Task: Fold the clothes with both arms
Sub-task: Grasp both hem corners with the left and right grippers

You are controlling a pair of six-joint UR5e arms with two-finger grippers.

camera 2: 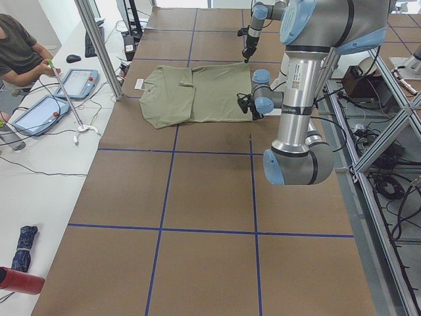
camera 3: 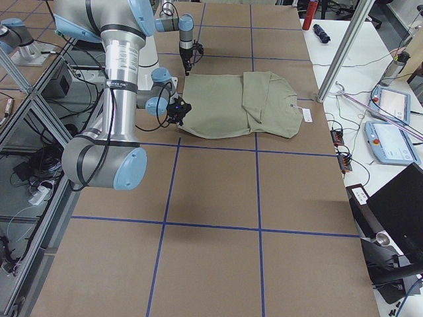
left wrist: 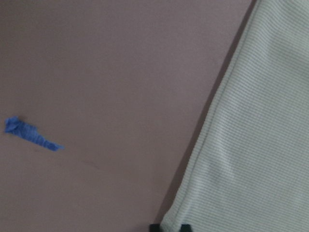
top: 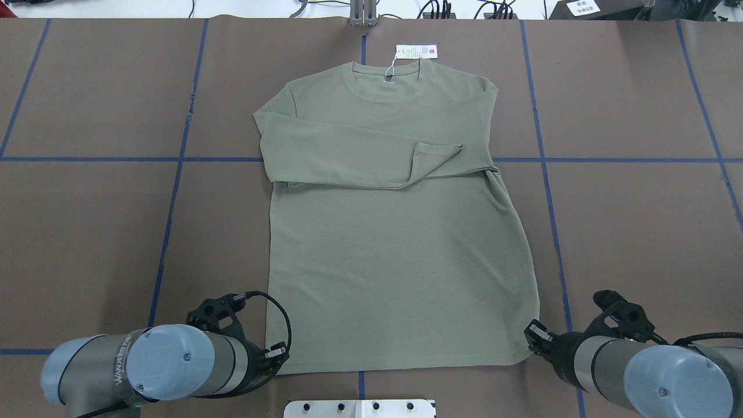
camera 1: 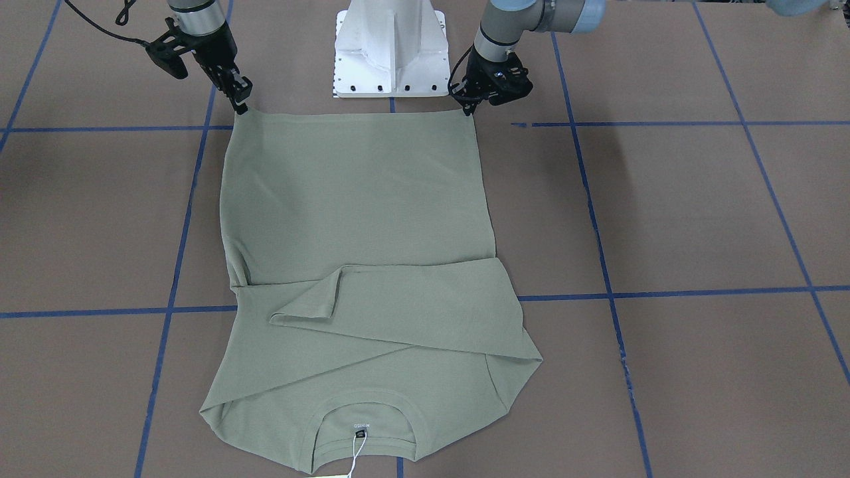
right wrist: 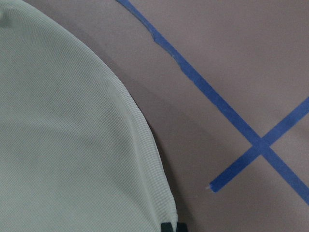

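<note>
Both grippers sit at the hem corners of the shirt: the left gripper and the right gripper each seem pinched onto cloth, though the wrist views show only fingertip edges. The shirt lies flat on the table, sleeves folded across its chest, collar and hang tag at the far side from the robot.

Brown table crossed by blue tape lines, with a white pedestal at top centre. In the exterior left view, a person is at upper left near a tablet, and a red cylinder lies at lower left.
</note>
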